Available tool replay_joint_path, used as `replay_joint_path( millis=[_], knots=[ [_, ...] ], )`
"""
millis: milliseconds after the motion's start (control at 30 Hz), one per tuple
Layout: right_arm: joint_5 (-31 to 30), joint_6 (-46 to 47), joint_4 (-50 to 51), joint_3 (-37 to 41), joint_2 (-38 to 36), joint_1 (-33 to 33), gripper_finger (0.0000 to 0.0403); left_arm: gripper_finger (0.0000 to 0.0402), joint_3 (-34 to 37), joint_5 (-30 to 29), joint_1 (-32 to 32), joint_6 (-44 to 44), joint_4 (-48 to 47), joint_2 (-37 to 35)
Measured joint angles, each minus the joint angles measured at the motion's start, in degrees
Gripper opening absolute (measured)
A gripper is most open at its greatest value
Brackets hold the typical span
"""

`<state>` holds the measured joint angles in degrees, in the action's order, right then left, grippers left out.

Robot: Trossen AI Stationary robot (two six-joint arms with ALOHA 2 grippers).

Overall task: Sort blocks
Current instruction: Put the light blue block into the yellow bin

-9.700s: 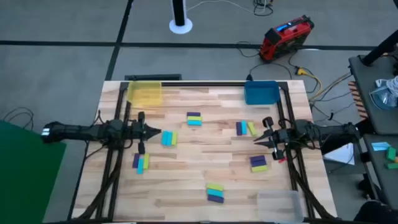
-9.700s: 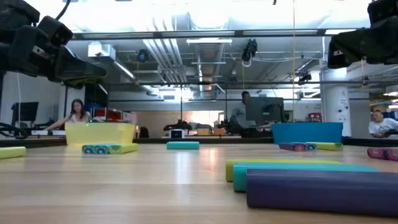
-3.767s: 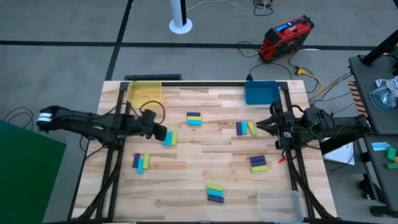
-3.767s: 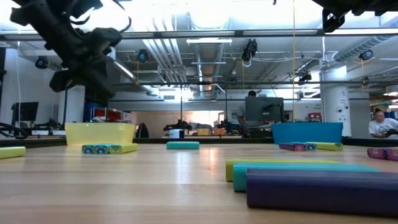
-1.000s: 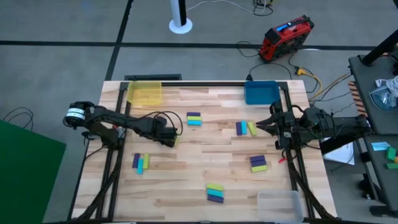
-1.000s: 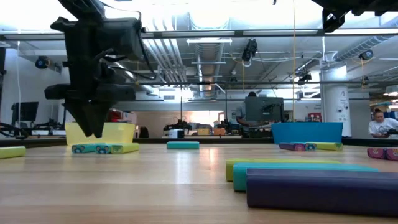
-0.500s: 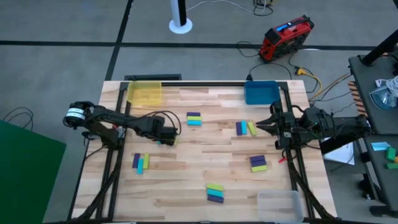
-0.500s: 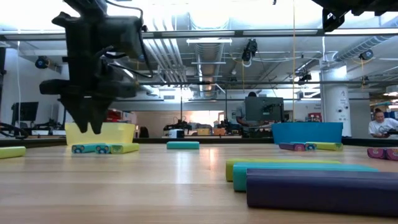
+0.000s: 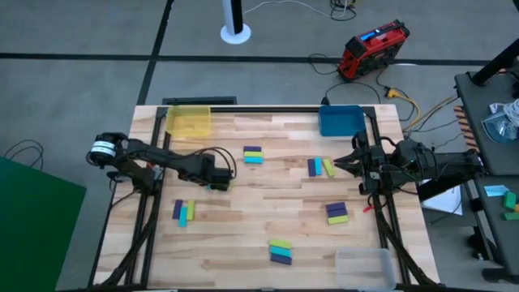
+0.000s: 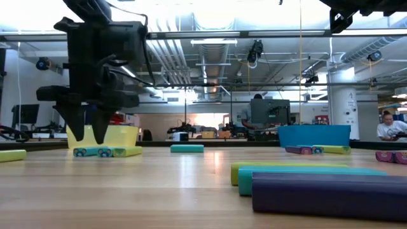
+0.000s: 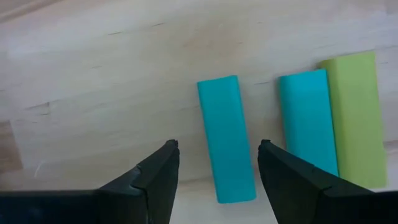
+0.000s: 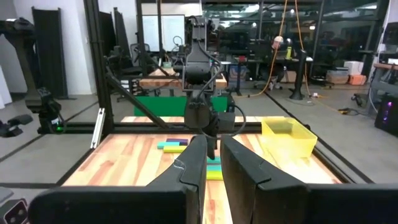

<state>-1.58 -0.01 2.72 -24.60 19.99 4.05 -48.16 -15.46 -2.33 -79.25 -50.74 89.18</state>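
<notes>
Left claw (image 11: 214, 163) hangs open just above the tabletop (image 9: 268, 207), its two fingers either side of a lone cyan block (image 11: 226, 139), not touching it; a cyan block (image 11: 307, 122) and a yellow-green block (image 11: 354, 118) lie side by side just beside that one; in the high view this claw (image 9: 219, 180) sits at about 9 o'clock from the tabletop's middle, and in the low view (image 10: 86, 133) its tips hover over that cluster of blocks (image 10: 106, 151). Right claw (image 9: 354, 164) waits at the 3 o'clock edge, raised, its fingers (image 12: 198, 163) set close with a narrow gap between them, holding nothing. Other blocks lie scattered in small groups: a trio (image 9: 253, 154) near 12 o'clock, a trio (image 9: 320, 167) toward 2 o'clock, a stack (image 9: 336, 212) near 4 o'clock, a group (image 9: 280, 251) at 6 o'clock, and a group (image 9: 183, 211) at 8 o'clock. Yellow bin (image 9: 188, 122) stands at the 11 o'clock corner; blue bin (image 9: 340, 121) at 1 o'clock; clear tray (image 9: 365, 266) at 5 o'clock.
</notes>
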Motion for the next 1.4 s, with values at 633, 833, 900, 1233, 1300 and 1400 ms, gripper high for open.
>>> replay_joint_path(
  millis=[633, 833, 900, 1233, 1300, 1400],
  knots=[
    [0.00, 1.09, 0.06, 0.00, 0.00, 0.00, 0.0038, 0.0195, 8.43, -0.07, 0.00, 0.64, 12.35, 0.02],
    [0.00, 1.62, 0.04, 0.00, 0.00, -0.02, 0.0038, 0.0162, 8.54, -0.05, 0.00, 0.70, 13.01, -0.68],
    [0.00, 1.62, 0.07, 0.00, 0.06, -0.01, 0.0038, 0.0145, 8.46, -0.07, 0.00, 0.94, 13.03, -0.68],
    [0.00, 1.55, 0.07, 0.02, 0.07, -0.01, 0.0038, 0.0077, 8.46, -0.48, 0.02, 1.18, 12.48, -0.63],
    [0.00, 1.55, 0.07, 0.00, 0.07, 0.00, 0.0038, 0.0081, 8.48, -0.48, 0.02, 1.27, 12.46, -0.63],
    [0.00, 1.53, 0.07, 0.00, 0.07, -0.01, 0.0038, 0.0088, 8.50, -0.50, 0.02, 2.18, 12.45, -0.63]
  ],
)
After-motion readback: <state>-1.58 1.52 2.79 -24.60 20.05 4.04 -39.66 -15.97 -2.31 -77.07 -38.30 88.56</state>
